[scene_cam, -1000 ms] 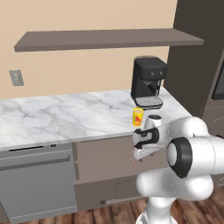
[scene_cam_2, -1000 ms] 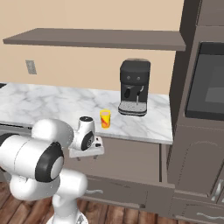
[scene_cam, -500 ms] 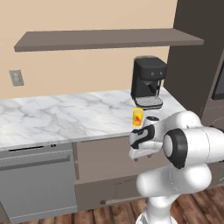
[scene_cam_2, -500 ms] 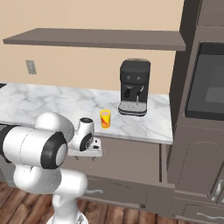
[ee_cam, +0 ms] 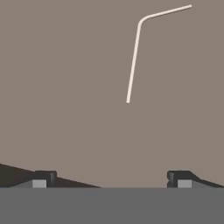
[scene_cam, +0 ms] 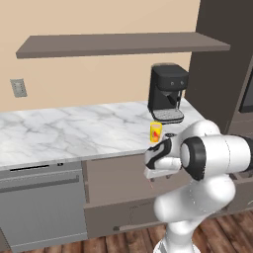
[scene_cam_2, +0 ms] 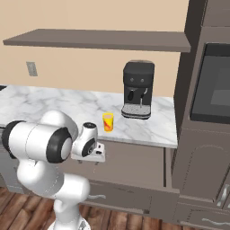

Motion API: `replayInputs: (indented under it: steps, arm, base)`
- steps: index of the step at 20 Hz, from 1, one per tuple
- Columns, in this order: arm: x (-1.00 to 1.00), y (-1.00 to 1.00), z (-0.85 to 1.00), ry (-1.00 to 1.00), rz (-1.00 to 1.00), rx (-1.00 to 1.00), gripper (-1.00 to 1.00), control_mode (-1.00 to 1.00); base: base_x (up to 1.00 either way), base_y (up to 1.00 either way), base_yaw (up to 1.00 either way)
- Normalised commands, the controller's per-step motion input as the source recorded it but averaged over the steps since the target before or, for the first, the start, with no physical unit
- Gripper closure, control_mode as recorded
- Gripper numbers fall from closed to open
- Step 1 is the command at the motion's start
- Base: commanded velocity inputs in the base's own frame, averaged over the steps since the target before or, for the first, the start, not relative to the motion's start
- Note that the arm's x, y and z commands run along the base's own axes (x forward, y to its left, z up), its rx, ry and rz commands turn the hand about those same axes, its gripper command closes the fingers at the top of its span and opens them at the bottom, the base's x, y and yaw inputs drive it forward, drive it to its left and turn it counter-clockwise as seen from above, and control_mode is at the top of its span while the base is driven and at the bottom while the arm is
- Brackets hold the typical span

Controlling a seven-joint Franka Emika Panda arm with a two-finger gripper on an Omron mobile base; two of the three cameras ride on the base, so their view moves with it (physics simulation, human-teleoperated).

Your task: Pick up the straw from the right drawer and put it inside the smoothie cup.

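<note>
- The marble counter (scene_cam: 74, 133) is running wide above and behind the jaws, with the robot's hand hanging just below its front edge.
- The dishwasher front (scene_cam: 42, 207), silver-grey, is sitting under the counter, well off to the jaws' left.
- The right drawer (scene_cam: 113, 185) is standing pulled out beneath the counter; its taupe floor (ee_cam: 65, 87) is spreading under and ahead of the jaws in the hand view.
- The black coffee machine (scene_cam: 168, 94) is standing on the counter, beyond and above the jaws, toward their right.
- The gripper (ee_cam: 112, 178) is pointing down into the drawer from the wrist (scene_cam: 158, 163) seen in the left base view; its fingertips (ee_cam: 43, 177) are standing wide apart, released, with nothing between them.
- The smoothie cup (scene_cam: 155, 132) is standing upright on the counter near its front edge, above and just beyond the hand, in front of the coffee machine; it also shows in the right base view (scene_cam_2: 108, 121).
- The straw (ee_cam: 133, 65) is lying flat on the drawer floor ahead of the jaws, slightly right of their midline and apart from both tips, its bent end turning away to the right at the far side. It is looking pale in the hand view.
</note>
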Motion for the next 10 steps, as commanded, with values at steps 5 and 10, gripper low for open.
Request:
replayInputs:
  steps: [5, 10]
  arm:
    - [0.25, 0.0, -0.18, 0.0, 0.0, 0.0, -1.0, -1.0]
    - [0.24, 0.0, -0.24, 0.0, 0.0, 0.0, -1.0, -1.0]
  base:
    - [0.0, 0.0, 0.0]
    - [0.0, 0.0, 0.0]
